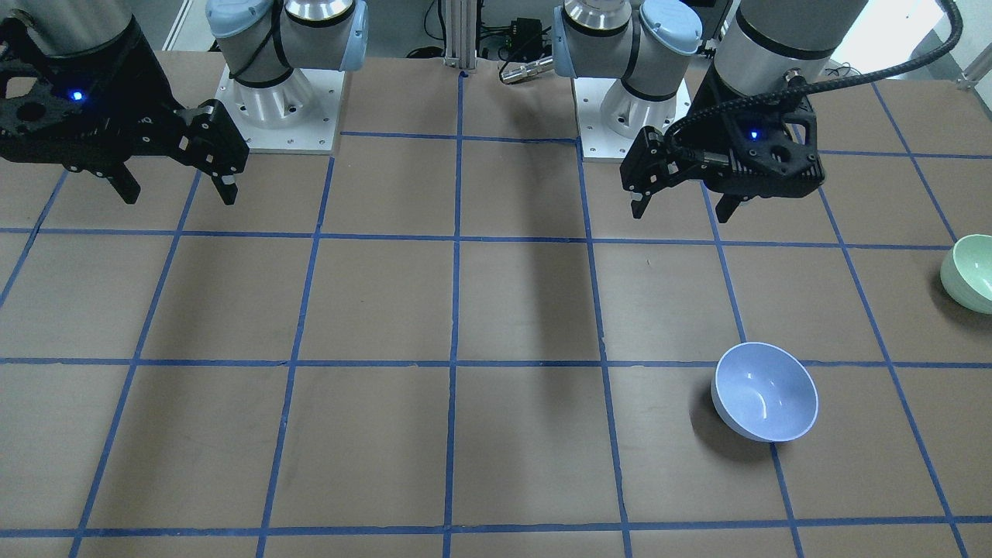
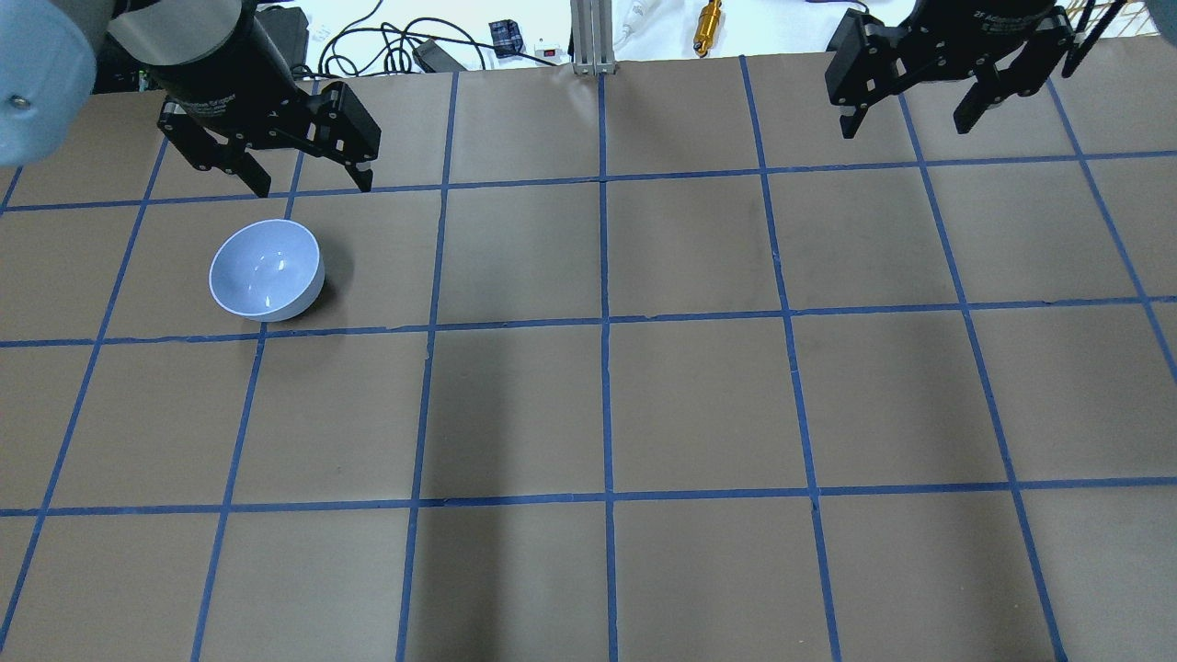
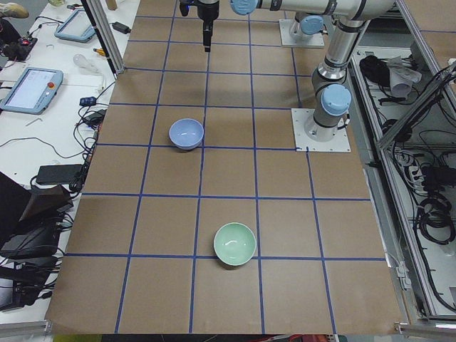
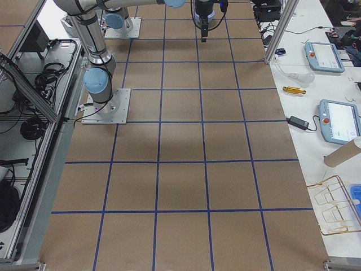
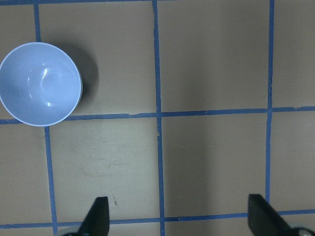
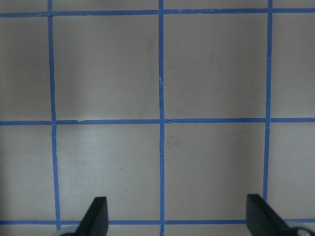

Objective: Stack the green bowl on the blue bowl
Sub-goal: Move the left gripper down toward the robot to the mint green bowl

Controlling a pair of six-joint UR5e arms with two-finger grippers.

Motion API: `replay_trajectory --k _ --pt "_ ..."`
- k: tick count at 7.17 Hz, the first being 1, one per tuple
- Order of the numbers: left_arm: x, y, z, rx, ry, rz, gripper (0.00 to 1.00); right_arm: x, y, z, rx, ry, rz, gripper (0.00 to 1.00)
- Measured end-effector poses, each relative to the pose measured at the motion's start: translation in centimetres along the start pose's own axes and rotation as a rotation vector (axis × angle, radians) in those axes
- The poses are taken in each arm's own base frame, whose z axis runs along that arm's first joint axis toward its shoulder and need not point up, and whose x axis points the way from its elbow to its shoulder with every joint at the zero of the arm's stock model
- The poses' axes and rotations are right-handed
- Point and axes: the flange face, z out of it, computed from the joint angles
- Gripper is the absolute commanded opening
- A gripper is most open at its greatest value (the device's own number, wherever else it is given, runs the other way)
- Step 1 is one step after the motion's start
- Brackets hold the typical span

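Note:
The blue bowl (image 1: 765, 391) stands upright and empty on the brown table; it also shows in the overhead view (image 2: 267, 269), the exterior left view (image 3: 186, 133) and the left wrist view (image 5: 40, 83). The green bowl (image 1: 969, 273) stands upright about two grid squares from it, toward the table's left end (image 3: 235, 244), outside the overhead view. My left gripper (image 1: 682, 205) hangs open and empty above the table, on the robot's side of the blue bowl (image 2: 313, 187). My right gripper (image 1: 180, 198) hangs open and empty over bare table on the far side (image 2: 904, 131).
The table (image 2: 699, 395) is brown with a blue tape grid. The two arm bases (image 1: 271, 108) (image 1: 628, 116) stand at its robot edge. Side benches hold tablets (image 3: 28, 89) (image 4: 338, 121) and a wire rack (image 4: 338, 203).

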Motion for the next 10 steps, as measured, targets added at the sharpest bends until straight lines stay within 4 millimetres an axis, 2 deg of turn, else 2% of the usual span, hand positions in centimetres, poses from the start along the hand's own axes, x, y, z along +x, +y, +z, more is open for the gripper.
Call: replay_trajectory --k 5,7,8,10 --pt "-0.3 -0.1 0.0 -0.003 0.005 0.035 1.0 0.0 0.0 0.0 0.0 0.0 0.0 1.0" --pt "-1.2 0.1 0.0 -0.013 0.005 0.079 1.0 0.0 0.0 0.0 -0.001 0.0 0.0 1.0" --pt "-3.3 0.3 -0.1 -0.034 0.006 0.126 1.0 0.0 0.0 0.1 -0.001 0.0 0.0 1.0" --pt "-10.4 0.8 -0.4 -0.084 0.022 0.267 1.0 0.0 0.0 0.1 -0.001 0.0 0.0 1.0"
